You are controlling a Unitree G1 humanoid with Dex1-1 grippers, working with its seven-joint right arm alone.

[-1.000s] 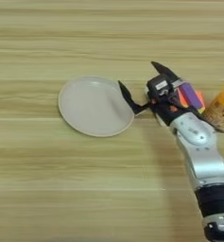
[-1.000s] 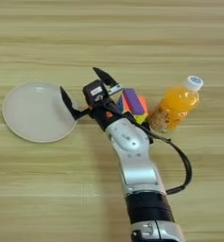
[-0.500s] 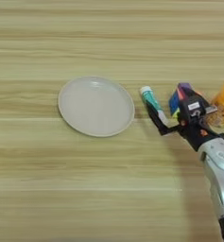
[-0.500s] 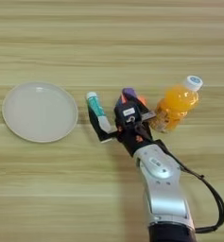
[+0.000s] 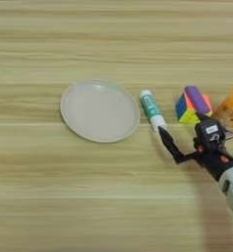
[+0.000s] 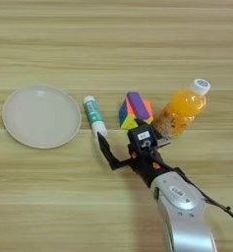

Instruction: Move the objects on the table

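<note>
A round, shallow, off-white plate (image 6: 41, 116) lies at the left of the light tan wooden table (image 6: 116, 44). Just right of it, clear of its rim, a small white glue stick with a teal-green label (image 6: 94, 115) lies flat. Farther right sit a multicoloured puzzle cube (image 6: 134, 110) and an orange juice bottle with a white cap (image 6: 182, 108). The robot's black two-fingered right gripper (image 6: 119, 146) hovers nearer, fingers spread and holding nothing, one tip close to the stick's near end.

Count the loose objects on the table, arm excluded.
4. Plate at left; glue stick lying just right of it; multicoloured cube right of the stick; orange juice bottle standing furthest right. Nothing appears hidden, though the arm covers some table.
</note>
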